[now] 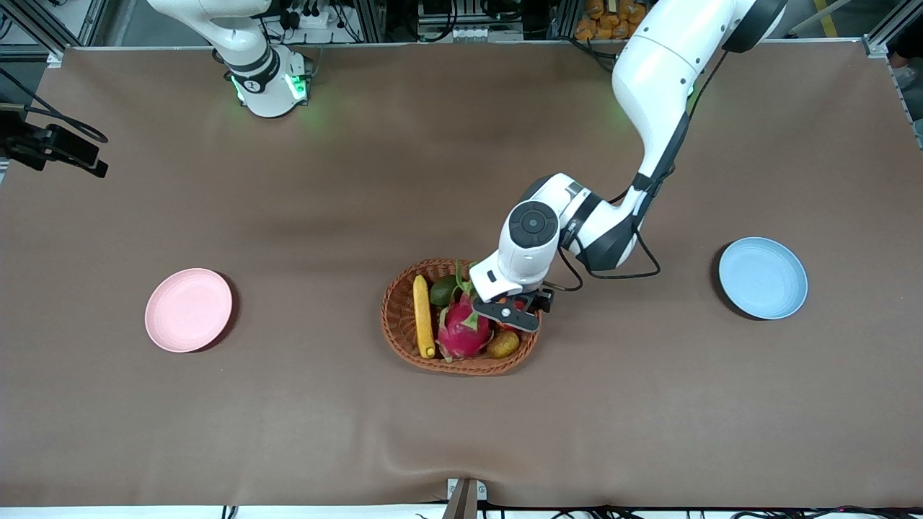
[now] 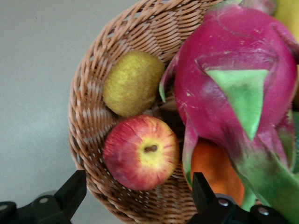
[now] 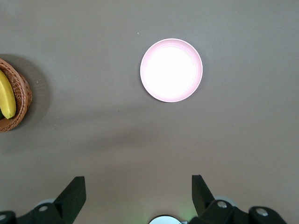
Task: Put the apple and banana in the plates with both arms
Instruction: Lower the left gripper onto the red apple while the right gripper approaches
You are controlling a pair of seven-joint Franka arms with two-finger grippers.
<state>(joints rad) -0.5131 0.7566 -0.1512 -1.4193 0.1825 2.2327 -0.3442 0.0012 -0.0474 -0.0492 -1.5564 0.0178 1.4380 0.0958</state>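
The left gripper hangs low over the oval woven wicker basket in the middle of the brown worktop, at the basket's end toward the left arm. Its fingers are spread wide and hold nothing. In the left wrist view the small round red apple with a yellow patch at its stem lies in the basket directly between the two fingers and just below them, stem up, touching a brownish-green oval fruit and close beside a big pink dragon fruit. A straight descent looks enough to bracket it, though the dragon fruit and a small orange fruit crowd one finger.

The long yellow banana lies at the basket's other end, toward the right arm, its long axis running toward the front camera. The right gripper waits high above the worktop with fingers released, over the bare stretch near the pale pink round plate. The light blue round plate is empty at the left arm's end.
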